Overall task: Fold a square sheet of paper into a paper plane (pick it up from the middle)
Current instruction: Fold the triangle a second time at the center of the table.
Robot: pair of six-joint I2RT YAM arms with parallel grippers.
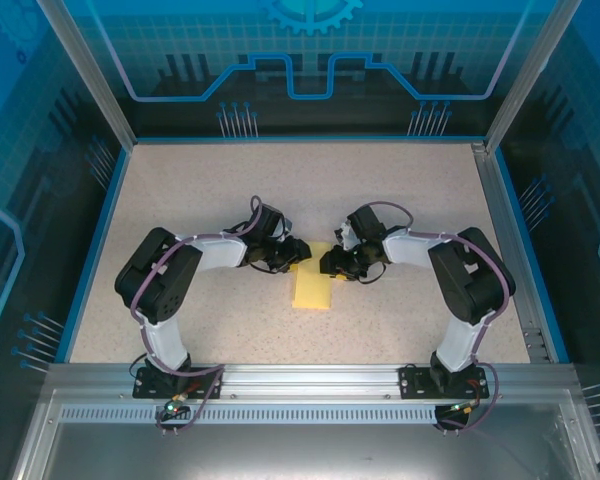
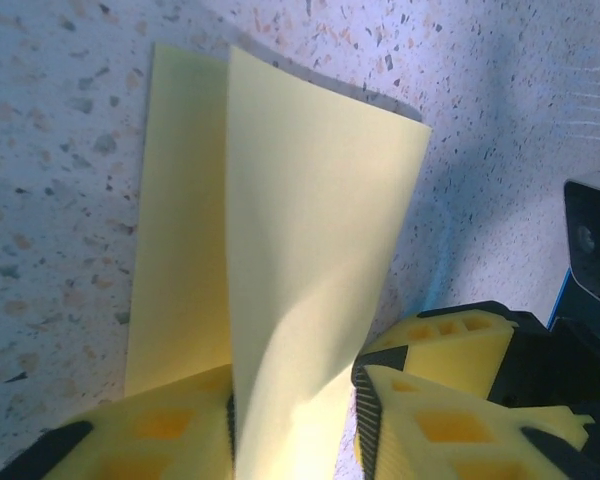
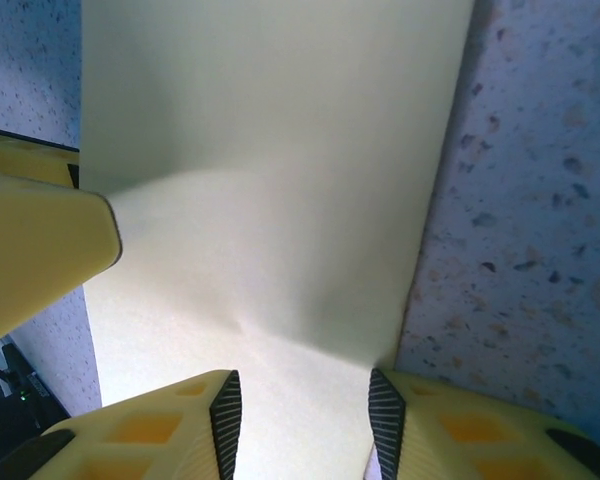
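The square sheet of paper (image 1: 313, 287) is yellow and lies folded into a narrow strip at the table's middle. Both grippers meet over its far end. My left gripper (image 1: 284, 256) is open. In the left wrist view its jaws (image 2: 295, 390) straddle a raised flap of the paper (image 2: 310, 200), which leans against the left pad, while a flat layer (image 2: 175, 220) lies on the table beside it. My right gripper (image 1: 336, 263) is open too, its jaws (image 3: 303, 385) standing apart just over the flat paper (image 3: 270, 150). The paper plane is not formed.
The speckled table (image 1: 210, 190) is bordered by a blue rim and metal frame posts. The other arm's yellow finger (image 3: 40, 250) reaches in close on the left of the right wrist view. Its counterpart (image 2: 450, 335) sits right beside my left jaws.
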